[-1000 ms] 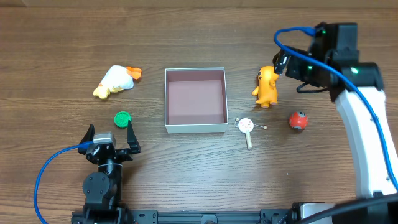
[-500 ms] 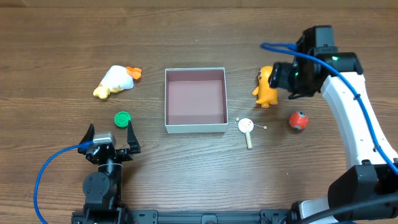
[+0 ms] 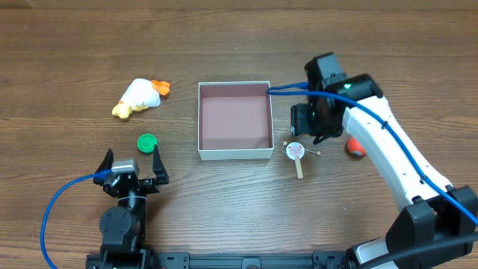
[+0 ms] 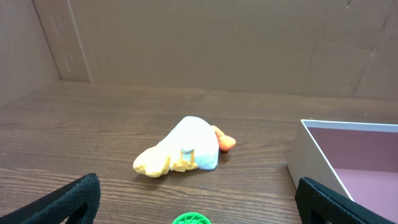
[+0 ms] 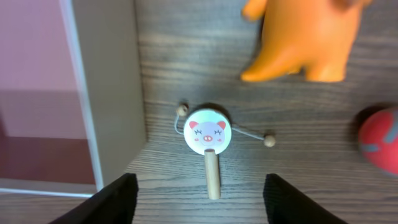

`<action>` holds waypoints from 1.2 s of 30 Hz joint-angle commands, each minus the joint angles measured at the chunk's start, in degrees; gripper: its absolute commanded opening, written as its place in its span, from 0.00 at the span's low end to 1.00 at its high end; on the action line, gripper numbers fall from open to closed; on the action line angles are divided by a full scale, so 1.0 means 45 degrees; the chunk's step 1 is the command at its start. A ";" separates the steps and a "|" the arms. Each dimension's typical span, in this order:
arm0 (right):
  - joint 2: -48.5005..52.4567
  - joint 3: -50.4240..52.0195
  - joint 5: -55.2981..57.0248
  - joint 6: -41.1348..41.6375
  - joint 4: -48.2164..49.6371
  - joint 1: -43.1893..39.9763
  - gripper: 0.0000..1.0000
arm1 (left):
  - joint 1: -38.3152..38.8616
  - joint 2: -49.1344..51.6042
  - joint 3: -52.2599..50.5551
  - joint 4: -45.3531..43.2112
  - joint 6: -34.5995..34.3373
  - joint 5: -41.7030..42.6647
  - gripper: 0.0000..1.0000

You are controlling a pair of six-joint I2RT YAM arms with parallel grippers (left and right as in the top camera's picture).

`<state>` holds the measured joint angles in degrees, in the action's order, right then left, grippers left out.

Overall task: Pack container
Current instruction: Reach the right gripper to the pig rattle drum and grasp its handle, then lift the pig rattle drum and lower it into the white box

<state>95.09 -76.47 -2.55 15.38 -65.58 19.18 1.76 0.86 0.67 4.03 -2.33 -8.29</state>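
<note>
Fingers (image 5: pixel 118 198) of your right gripper (image 5: pixel 203 194) stand wide apart with nothing between them. Directly below that gap lies the small round pig-faced rattle drum with a pale wooden handle (image 5: pixel 209 140), and I judge it to be the piece you are about to pick.

Its handle runs straight down the middle of the gap, so the jaws would close across it (a lucky alignment; no wrist turn looks needed). Come down plumb; aim for the handle just under the head; close slowly so the stick does not roll out.

Mind the finger nearer the shallow square container with the dusky pink floor (image 5: pixel 106 87); its thin white wall sits just beside the drum, so err away from it if anything. The two beads on strings will likely dangle; lift high enough to clear the rim before crossing.

Beyond the drum are the orange toy figure (image 5: pixel 298 37) and, off to the side, the red ball (image 5: pixel 380 146); neither crowds you.

Across the wooden table (image 3: pixel 224 209), your left gripper (image 3: pixel 133 163) is also spread wide and empty, near the green ribbed disc (image 3: pixel 147 142) and the white-and-yellow plush duck (image 3: pixel 138 96); the container holds nothing yet.
</note>
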 commanded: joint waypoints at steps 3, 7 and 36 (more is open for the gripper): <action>-0.0102 0.2074 0.0219 0.0952 0.1035 -0.0049 0.65 | -0.0068 -0.0121 -0.0068 -0.0058 0.0335 0.0151 1.00; -0.0102 0.3177 0.0180 0.0971 0.1656 -0.0024 0.65 | -0.0068 -0.0121 -0.0068 -0.0058 0.0335 0.0151 1.00; -0.0102 0.5683 -0.0063 -0.0529 0.4605 0.0155 0.38 | -0.0068 -0.0121 -0.0068 -0.0058 0.0335 0.0151 1.00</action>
<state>95.09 -51.53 -2.98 13.58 -45.01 19.59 1.76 0.86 0.67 4.03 -2.33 -8.29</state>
